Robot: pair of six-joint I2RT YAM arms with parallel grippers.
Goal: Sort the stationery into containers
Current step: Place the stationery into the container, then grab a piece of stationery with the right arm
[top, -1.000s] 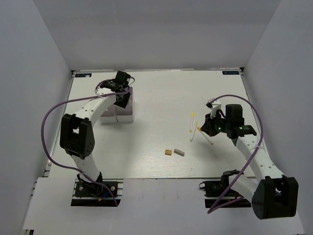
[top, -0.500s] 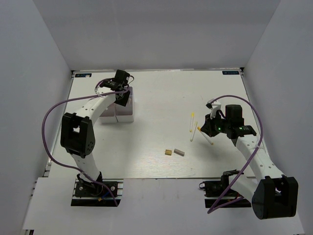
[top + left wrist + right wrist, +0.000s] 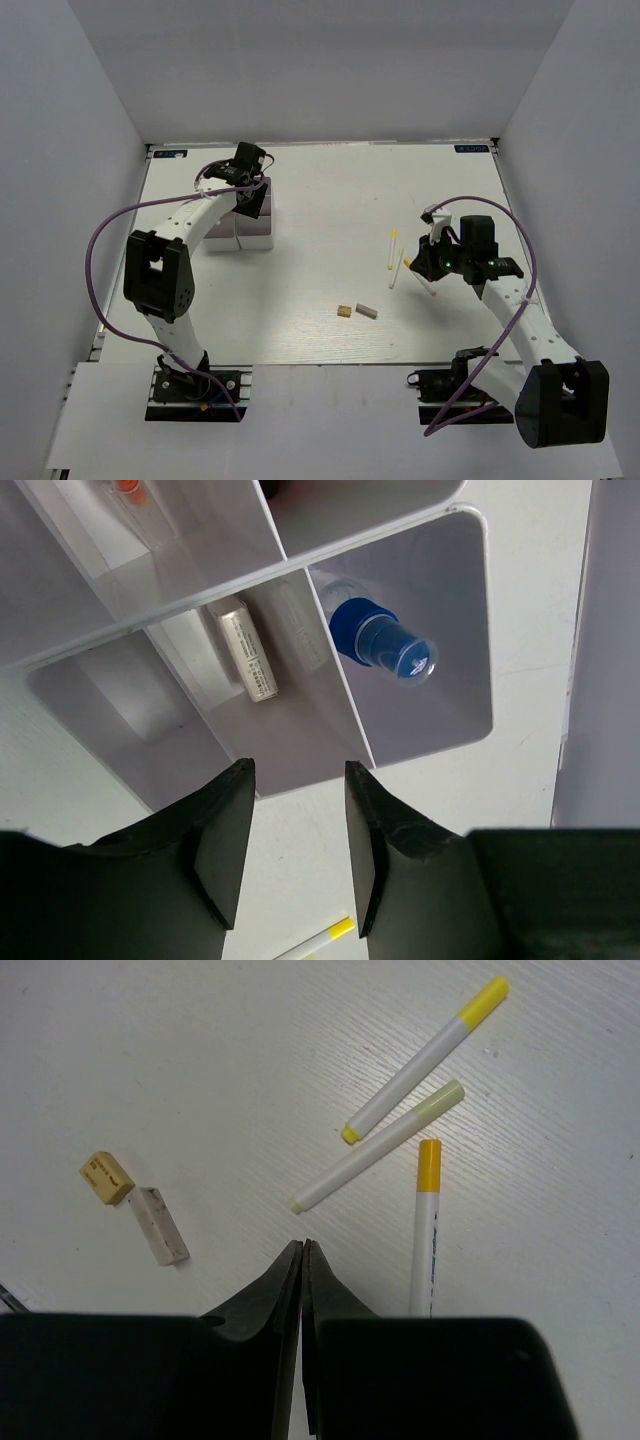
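Five items lie loose on the table point(image 3: 330, 190) in the top view: three yellow-tipped sticks point(image 3: 392, 250) toward three o'clock, two eraser blocks point(image 3: 356, 311) toward six. The divided tray point(image 3: 256, 238) sits at ten o'clock under the left gripper point(image 3: 250, 200); the right gripper point(image 3: 425, 262) hangs just beside the sticks.

From the left wrist, the tray holds a clear blue-capped bottle point(image 3: 385, 650), a white eraser point(image 3: 245, 665) and, at eleven o'clock, something orange-tipped point(image 3: 130, 488). The fingers point(image 3: 225, 850) are spread apart, empty.

From the right wrist, the jaws are pressed together on nothing. Sticks lie at one o'clock, the tan eraser point(image 3: 106, 1177) and grey eraser point(image 3: 160, 1225) at nine. Sorting looks partly done, with five items left.
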